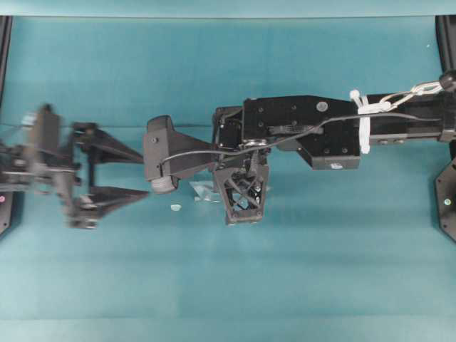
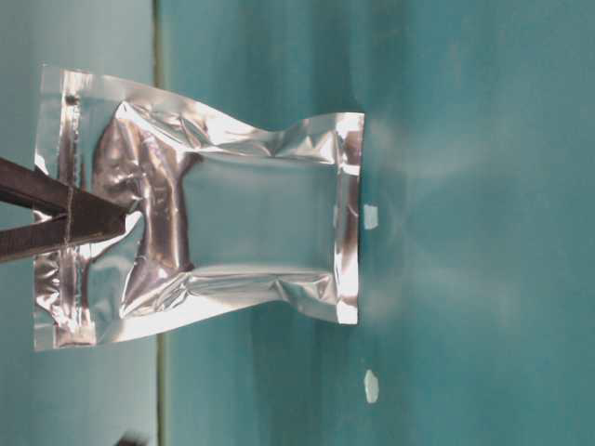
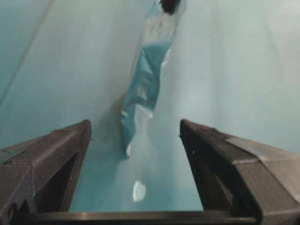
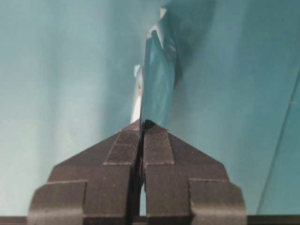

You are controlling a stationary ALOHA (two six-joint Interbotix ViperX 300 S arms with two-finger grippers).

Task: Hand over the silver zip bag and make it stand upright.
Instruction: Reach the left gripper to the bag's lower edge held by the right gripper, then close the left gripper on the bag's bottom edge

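a small rectangular pouch of shiny silver foil (image 2: 251,218) is being shown with a mirror-like gloss, its edges crinkled and its middle smoother and darker. the flat teal tabletop (image 2: 483,223) is being seen as smooth and matt, with only faint soft reflections. the black plastic fingers of the right gripper (image 4: 141,136) are being shown matt, with ribbed, rough-looking pads. the left gripper's black plastic fingers (image 3: 56,164) are looking dull and matt.
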